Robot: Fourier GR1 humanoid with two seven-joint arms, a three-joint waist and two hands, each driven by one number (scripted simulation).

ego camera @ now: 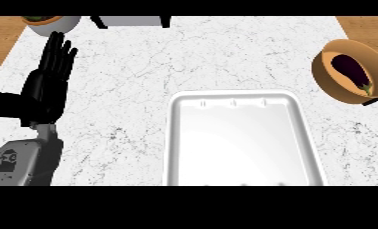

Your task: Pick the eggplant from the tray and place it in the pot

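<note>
The dark purple eggplant [351,74] lies inside the tan pot [322,70] at the right edge of the marble counter [184,58], well apart from the white tray [244,143] (lower middle). The left hand [48,85] rests at the view's left, fingers straight and upward, holding nothing.

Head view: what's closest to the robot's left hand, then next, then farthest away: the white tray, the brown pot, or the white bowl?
1. White bowl: top left corner, just above the fingers of the left hand.
2. White tray: bottom middle, to the hand's right.
3. Brown pot: far right edge, with the eggplant inside.
</note>
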